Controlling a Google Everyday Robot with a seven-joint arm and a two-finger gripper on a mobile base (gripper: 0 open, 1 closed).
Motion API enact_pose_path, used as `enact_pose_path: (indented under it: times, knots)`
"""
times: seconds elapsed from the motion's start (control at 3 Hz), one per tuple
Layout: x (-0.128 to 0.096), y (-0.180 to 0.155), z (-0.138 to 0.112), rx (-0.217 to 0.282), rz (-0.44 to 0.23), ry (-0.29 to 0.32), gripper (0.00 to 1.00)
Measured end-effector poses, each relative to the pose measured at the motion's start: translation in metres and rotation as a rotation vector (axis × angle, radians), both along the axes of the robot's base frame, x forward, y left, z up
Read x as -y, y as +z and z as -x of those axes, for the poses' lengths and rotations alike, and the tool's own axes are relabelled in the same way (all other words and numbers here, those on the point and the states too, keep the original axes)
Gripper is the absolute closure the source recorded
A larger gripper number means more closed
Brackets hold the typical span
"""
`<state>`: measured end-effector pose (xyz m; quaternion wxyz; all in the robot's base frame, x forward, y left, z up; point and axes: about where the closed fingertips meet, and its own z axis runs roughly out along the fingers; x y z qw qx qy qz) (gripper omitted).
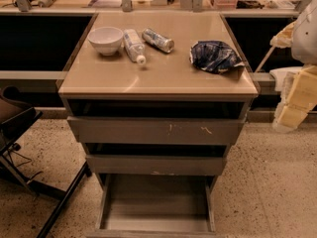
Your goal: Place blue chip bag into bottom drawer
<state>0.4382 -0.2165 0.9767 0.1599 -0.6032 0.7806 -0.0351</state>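
Dark-blue chip bag point(215, 56) lies on the cabinet top point(163, 78), apart from the end effector point(292, 108), gripper open.

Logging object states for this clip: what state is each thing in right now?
Bag: crumpled, lying on the cabinet top, not held.
Bottom drawer: pulled open, nothing inside.
Bowl: upright.
Tube: lying on its side.
Can: lying on its side.
Tool: at the right edge, beside the cabinet, clear of the bag.
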Motion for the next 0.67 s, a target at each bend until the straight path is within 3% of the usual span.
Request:
enact_pose_path:
  times: [0.33, 0.67]
  knots:
    - [0.000, 0.000, 0.000, 0.000, 0.000, 0.000, 0.00]
    - [-0.003, -0.010, -0.021, -0.031, -0.017, 0.020, 0.00]
